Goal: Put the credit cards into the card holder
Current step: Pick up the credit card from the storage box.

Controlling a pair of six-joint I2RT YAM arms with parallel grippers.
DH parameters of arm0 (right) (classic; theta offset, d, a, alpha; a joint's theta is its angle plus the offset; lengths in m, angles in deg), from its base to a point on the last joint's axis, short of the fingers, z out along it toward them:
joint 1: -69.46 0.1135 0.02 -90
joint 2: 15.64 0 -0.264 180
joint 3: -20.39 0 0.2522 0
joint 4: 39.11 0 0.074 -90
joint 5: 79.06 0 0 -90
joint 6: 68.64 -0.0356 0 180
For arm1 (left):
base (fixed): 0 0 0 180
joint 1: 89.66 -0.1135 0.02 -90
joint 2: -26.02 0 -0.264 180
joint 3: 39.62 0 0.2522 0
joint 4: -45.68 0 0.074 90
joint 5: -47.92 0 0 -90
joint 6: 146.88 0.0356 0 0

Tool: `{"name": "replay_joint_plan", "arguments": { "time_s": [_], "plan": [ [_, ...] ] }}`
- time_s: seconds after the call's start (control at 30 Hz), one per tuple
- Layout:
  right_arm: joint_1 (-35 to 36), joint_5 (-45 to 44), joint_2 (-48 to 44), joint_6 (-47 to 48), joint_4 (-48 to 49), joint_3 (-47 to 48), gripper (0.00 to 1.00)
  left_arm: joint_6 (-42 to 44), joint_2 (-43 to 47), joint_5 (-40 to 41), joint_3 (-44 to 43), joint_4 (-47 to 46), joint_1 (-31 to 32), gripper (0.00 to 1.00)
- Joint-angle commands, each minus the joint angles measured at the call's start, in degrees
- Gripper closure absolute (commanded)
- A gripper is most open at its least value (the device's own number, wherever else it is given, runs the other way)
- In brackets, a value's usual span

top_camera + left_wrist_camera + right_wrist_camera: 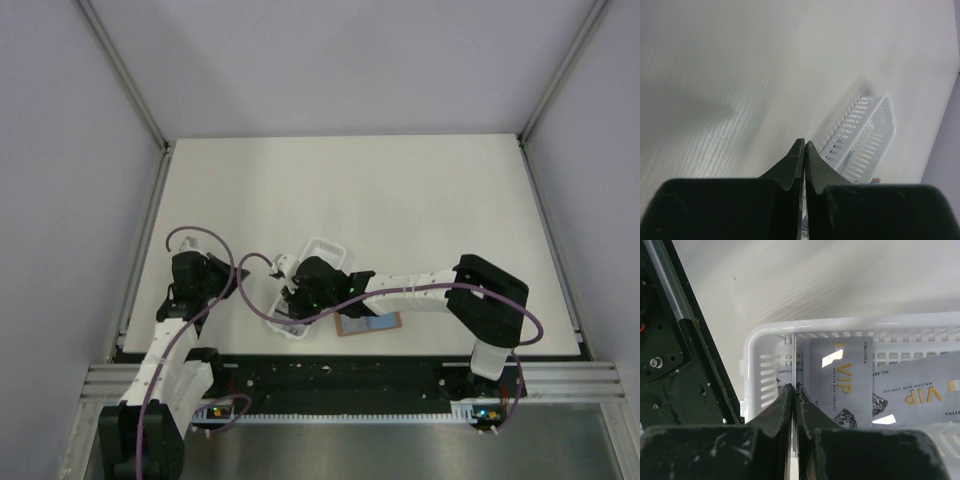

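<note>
My right gripper [794, 386] is shut on a credit card [794, 360], which I see edge-on as a thin pale line rising from the fingertips over the near end of the white tray [840, 325]. Other silvery "VIP" cards [840, 385] lie in the tray. In the top view the right gripper [295, 300] is over the tray's near end [325, 245]. The card holder [368, 323] lies open beside the tray on its right, orange-brown with a pale blue-grey inside. My left gripper [804, 144] is shut and empty, left of the tray [865, 135].
The black base rail [670, 340] runs close to the tray's near end. The table's near edge [350, 352] is just in front of the card holder. A purple cable [250, 290] loops between the arms. Grey walls enclose the table.
</note>
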Motion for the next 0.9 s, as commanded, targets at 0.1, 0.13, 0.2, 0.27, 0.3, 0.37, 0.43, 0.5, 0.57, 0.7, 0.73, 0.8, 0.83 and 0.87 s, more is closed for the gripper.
{"name": "replay_joint_plan", "arguments": {
  "time_s": [0.1,0.13,0.2,0.27,0.3,0.37,0.43,0.5,0.57,0.7,0.73,0.8,0.83,0.87],
  "plan": [
    [0.41,-3.64,-2.83,-0.32,-2.39,2.92,1.00,0.91,1.35,-0.75,-0.88,-1.78,-0.49,0.96],
    [0.41,-3.90,-3.01,-0.40,-2.39,3.18,1.00,1.00,1.62,-0.84,-0.79,-1.70,-0.49,0.96],
    [0.24,-4.78,-3.62,-0.40,-4.13,3.53,1.00,0.74,2.06,-0.84,-0.44,-1.78,-0.49,0.96],
    [-0.03,-5.22,-4.15,-0.58,-4.50,3.62,1.00,0.82,2.23,-1.28,-0.26,-1.87,-0.49,0.96],
    [-0.20,-5.31,-4.50,-0.93,-4.50,3.53,1.00,0.91,2.32,-1.37,-0.35,-1.87,-0.49,0.96],
    [-0.55,-5.48,-5.12,-1.46,-4.42,3.45,1.00,1.35,2.15,-1.72,-0.53,-1.78,-0.40,0.96],
    [-1.17,-5.48,-5.29,-1.98,-4.33,3.44,1.00,1.53,1.88,-2.24,-0.88,-1.69,-0.49,0.96],
    [-1.52,-5.40,-5.64,-2.60,-4.15,3.36,1.00,1.79,1.97,-2.68,-1.05,-1.69,-0.49,0.96],
    [-1.96,-5.31,-6.08,-3.30,-4.06,3.27,1.00,1.88,2.15,-3.04,-1.23,-1.78,-0.49,0.96],
    [-2.84,-6.10,-7.66,-4.62,-3.54,2.75,1.00,1.88,2.32,-3.39,-1.49,-1.87,-0.49,0.96],
    [-3.01,-6.19,-8.10,-4.80,-3.19,2.39,1.00,1.88,2.23,-3.48,-1.58,-1.78,-0.49,0.96],
    [-3.63,-6.45,-8.81,-5.15,-2.92,1.87,1.00,1.88,2.32,-3.65,-1.58,-1.87,-0.49,0.96],
    [-3.89,-6.54,-8.98,-5.24,-2.92,1.69,1.00,1.88,2.23,-4.00,-1.49,-2.04,-0.49,0.96],
    [-4.16,-6.71,-9.25,-5.50,-2.92,1.51,1.00,1.88,2.49,-4.53,-1.41,-2.31,-0.49,0.96]
  ]
}}
